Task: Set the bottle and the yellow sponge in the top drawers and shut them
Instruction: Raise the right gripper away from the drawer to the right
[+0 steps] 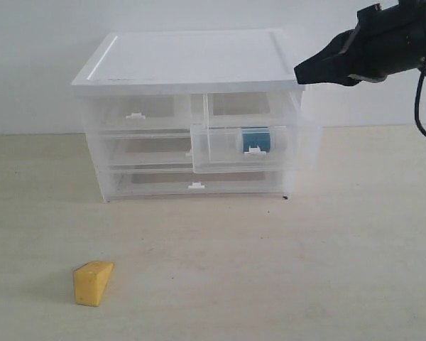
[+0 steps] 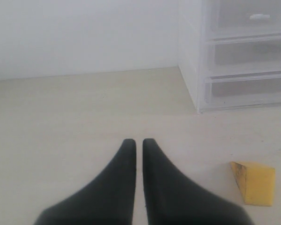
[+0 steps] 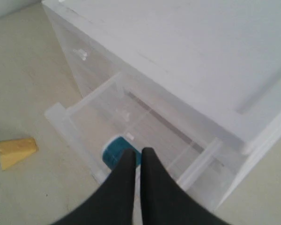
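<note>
Hovering over the open top drawer point(image 1: 220, 150) with the bottle point(image 1: 255, 138), right gripper point(image 3: 136, 151) is sitting clenched, empty; left gripper point(image 2: 139, 140), clenched too, is showing only in its wrist view.

Bottle point(image 1: 255, 139) lies in the pulled-out top drawer point(image 1: 216, 150); yellow sponge point(image 1: 93, 283) lies outside.

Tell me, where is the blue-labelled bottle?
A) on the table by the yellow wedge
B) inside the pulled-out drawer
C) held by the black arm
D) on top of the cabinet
B: the bottle shows through the translucent front of the pulled-out right top drawer.
</note>
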